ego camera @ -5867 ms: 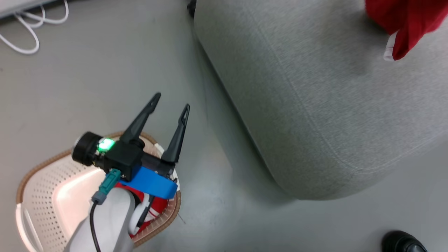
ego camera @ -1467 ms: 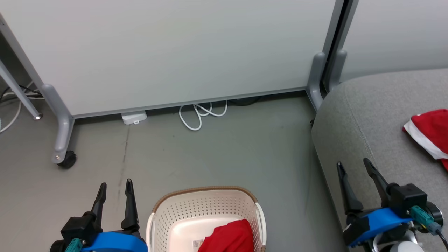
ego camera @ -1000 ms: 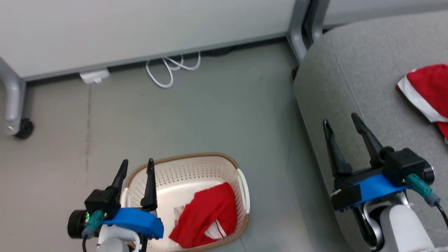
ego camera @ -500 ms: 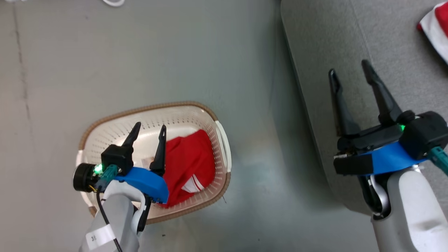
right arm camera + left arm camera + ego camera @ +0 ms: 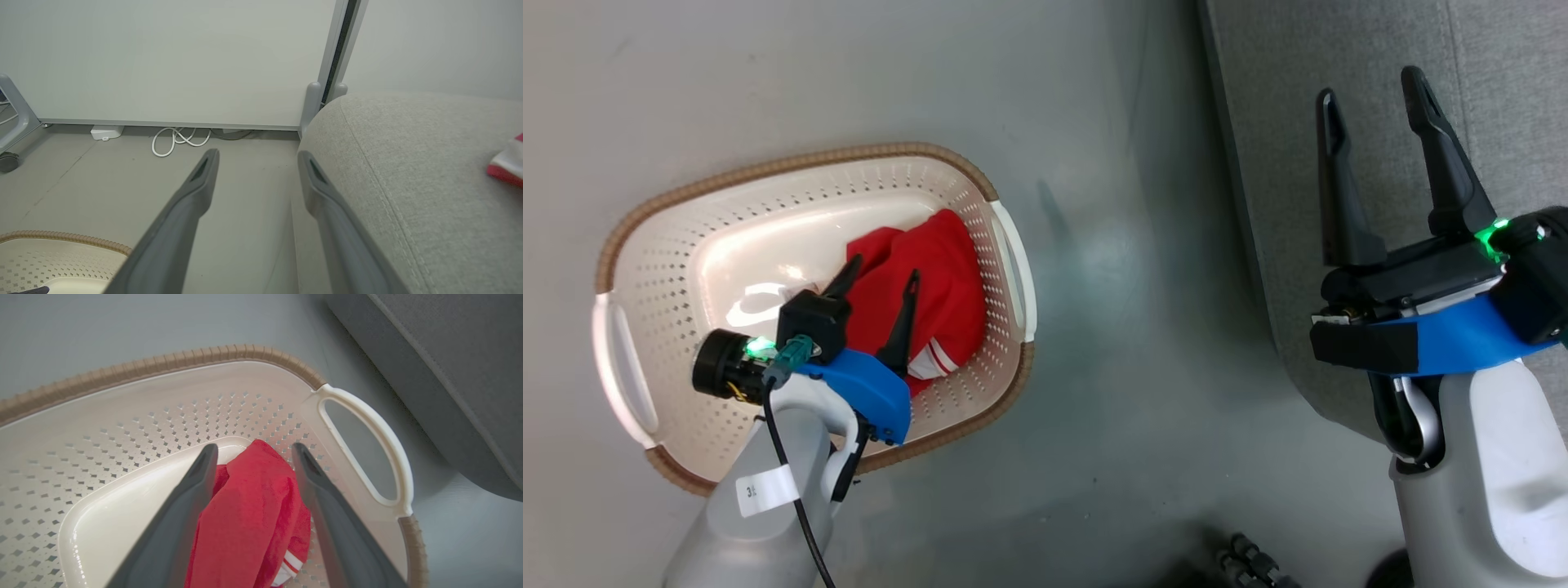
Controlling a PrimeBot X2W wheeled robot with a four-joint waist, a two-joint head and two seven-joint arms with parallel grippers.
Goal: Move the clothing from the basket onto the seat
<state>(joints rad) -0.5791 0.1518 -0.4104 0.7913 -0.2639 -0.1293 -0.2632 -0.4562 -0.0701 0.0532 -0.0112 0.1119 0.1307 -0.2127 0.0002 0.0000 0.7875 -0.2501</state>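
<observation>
To the left, on the grey floor (image 5: 1135, 343): the basket (image 5: 658, 310), open side up, with one piece of the clothing (image 5: 939, 269) bunched against its right wall, white stripe trim at the near edge. Soft and slumped, so likely easy to pinch by a fold.

Just over that heap, the left gripper (image 5: 885, 268), reaching in from the near side and lined up to straddle the ridge of fabric. Sensible for catching cloth rather than scraping the plastic bottom. Jaws spread wide, one finger on either side of the red cloth, nothing clamped. No telling whether the tips touch the fabric.

Further right, a short stretch of bare floor between basket and seat (image 5: 1511, 98), handy for a brief carry.

At the right, the right gripper (image 5: 1370, 86), held over the seat's left edge, apparently parked out of the way. Jaws wide apart here too, holding nothing, touching nothing.

Far right on the cushion, a second red garment (image 5: 506, 165) with white trim, already in place.

Next, most likely: lower, close on the fold, lift clear of the rim.
</observation>
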